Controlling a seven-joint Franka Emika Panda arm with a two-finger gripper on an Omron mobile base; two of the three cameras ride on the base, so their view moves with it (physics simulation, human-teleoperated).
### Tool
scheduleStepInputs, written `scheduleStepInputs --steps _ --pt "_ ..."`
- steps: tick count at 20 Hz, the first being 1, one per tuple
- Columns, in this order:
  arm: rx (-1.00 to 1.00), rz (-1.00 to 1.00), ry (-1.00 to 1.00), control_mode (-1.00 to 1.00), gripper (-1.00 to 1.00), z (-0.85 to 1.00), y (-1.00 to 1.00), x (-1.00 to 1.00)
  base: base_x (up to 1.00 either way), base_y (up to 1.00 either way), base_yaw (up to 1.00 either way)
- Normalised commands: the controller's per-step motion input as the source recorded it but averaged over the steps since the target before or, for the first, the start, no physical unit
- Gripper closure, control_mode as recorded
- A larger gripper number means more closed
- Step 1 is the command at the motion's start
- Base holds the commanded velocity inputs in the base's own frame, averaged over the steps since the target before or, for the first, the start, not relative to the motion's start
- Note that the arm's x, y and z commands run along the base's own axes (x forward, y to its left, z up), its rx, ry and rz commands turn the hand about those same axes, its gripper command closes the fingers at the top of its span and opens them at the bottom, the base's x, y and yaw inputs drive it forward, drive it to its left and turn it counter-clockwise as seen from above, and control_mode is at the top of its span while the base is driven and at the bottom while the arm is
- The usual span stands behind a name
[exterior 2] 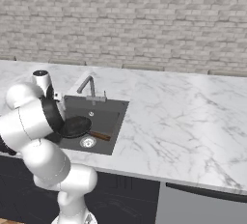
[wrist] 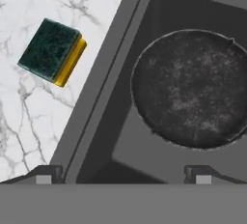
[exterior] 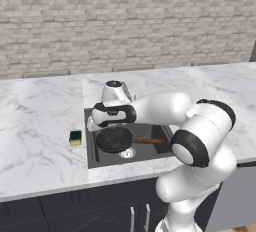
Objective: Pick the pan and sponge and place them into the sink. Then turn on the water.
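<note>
The round black pan [exterior: 114, 140] lies inside the dark grey sink [exterior: 150, 151], its reddish-brown handle [exterior: 149, 140] pointing right. From the other side, the pan [exterior 2: 75, 126] rests above the silver drain in the sink [exterior 2: 103, 117]. The sponge [exterior: 75, 137], green face up over a yellow body, sits on the marble just left of the basin. My gripper [exterior: 92, 124] hangs open over the sink's left rim, holding nothing. In the hand view, the gripper [wrist: 123, 175] straddles the sink wall [wrist: 111, 97], with the sponge [wrist: 52, 51] on one side and the pan [wrist: 190, 88] on the other.
A slim grey faucet [exterior 2: 88, 85] with a bent spout stands at the sink's back edge. White marble counter [exterior 2: 173, 117] stretches to both sides, backed by a brick wall. My own arm crosses above the basin.
</note>
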Motion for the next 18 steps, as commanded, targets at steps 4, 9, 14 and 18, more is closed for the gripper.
scheduleStepInputs --steps 4,9,14,18 --pt "0.0 -0.15 0.0 -1.0 -1.0 0.0 0.34 0.0 0.0 0.0 0.0" --pt "0.0 -0.16 0.0 -1.0 -1.0 0.0 0.37 0.01 0.0 0.0 0.0" --pt "0.0 -0.19 0.0 -1.0 -1.0 0.0 0.23 0.13 0.0 0.0 0.0" --pt "0.0 -0.18 0.0 -1.0 -1.0 0.0 0.25 0.22 0.0 0.0 0.0"
